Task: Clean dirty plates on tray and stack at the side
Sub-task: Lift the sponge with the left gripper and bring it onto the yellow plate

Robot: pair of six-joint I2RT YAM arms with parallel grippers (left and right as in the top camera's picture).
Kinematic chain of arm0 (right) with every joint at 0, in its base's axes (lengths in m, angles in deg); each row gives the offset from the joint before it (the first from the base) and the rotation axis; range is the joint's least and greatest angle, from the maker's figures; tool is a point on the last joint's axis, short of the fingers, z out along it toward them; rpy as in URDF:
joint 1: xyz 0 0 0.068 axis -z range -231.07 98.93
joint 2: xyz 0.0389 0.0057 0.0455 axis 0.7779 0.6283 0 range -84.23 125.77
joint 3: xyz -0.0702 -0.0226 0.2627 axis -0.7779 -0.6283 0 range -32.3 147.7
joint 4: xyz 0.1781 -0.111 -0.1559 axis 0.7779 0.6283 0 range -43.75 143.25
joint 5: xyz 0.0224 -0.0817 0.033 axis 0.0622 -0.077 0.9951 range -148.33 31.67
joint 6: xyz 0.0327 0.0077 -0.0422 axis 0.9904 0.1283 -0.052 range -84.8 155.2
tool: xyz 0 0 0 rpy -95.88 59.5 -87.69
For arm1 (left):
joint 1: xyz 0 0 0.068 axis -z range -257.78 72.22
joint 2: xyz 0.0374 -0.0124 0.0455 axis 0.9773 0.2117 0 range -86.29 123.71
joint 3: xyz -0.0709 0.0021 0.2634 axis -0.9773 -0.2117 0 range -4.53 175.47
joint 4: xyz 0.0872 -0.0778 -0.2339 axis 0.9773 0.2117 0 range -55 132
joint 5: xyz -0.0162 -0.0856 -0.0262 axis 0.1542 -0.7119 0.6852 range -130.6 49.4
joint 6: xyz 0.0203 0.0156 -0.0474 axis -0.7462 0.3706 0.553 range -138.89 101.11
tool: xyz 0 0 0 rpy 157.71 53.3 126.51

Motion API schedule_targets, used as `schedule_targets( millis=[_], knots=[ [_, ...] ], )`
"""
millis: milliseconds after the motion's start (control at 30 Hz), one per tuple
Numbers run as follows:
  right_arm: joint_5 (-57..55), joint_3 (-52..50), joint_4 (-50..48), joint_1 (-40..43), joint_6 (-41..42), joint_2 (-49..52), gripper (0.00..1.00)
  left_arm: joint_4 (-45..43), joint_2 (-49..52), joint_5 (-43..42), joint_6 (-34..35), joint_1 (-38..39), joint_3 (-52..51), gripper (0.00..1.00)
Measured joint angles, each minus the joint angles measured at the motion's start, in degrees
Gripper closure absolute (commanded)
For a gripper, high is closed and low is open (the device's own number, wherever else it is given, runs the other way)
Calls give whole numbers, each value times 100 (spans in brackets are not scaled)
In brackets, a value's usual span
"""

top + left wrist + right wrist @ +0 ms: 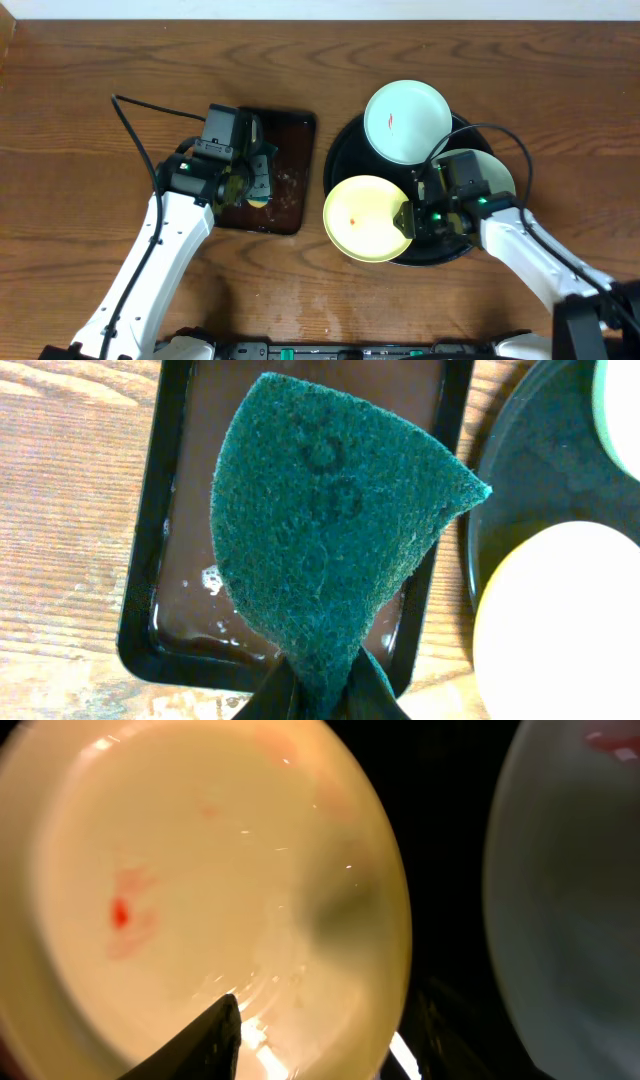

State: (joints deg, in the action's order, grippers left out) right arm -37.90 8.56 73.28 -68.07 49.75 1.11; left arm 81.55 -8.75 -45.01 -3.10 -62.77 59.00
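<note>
Dirty plates, three of them, all sit at the round tray on the right side of your workspace, none yet stacked at the side.

The wooden table carries everything. On its right half lies the round black tray, glossy, with a raised rim. Just to its left lies the rectangular dark tray, which holds a shallow brown liquid with a few bubbles toward its near end.

The white plate rests at the far edge of the round tray and has a small red smear near its middle. The pale yellow plate is at the near left, overhanging the round tray's left rim, with a red smear left of its centre. The pale mint plate lies at the right, mostly hidden under your right arm. In the right wrist view the white plate shows just beside the yellow one, with its red mark at the top edge of the view.

The green scouring sponge is held up over the rectangular tray, its broad end fanned out and its narrow end pinched. Your left gripper is clenched on that narrow end.

Your right gripper is at the yellow plate's right rim. One finger lies on the plate's upper face and the other is hidden beneath it, so the gripper is closing on the rim.
</note>
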Motion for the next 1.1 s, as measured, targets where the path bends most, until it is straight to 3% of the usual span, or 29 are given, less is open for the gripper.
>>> schedule_targets(
  millis=[233, 833, 1100],
  knots=[
    [-293, 0, -450, -33, 142, 492, 99, 76, -9, -199, 50, 0, 0, 93],
    [-1801, 66, -872, 13, 791, 393, 99, -313, -7, -774, 116, 90, 0, 92],
    [-1674, 66, -896, 13, 752, 393, 99, -1113, 409, -922, 570, 994, 0, 92]
  ],
)
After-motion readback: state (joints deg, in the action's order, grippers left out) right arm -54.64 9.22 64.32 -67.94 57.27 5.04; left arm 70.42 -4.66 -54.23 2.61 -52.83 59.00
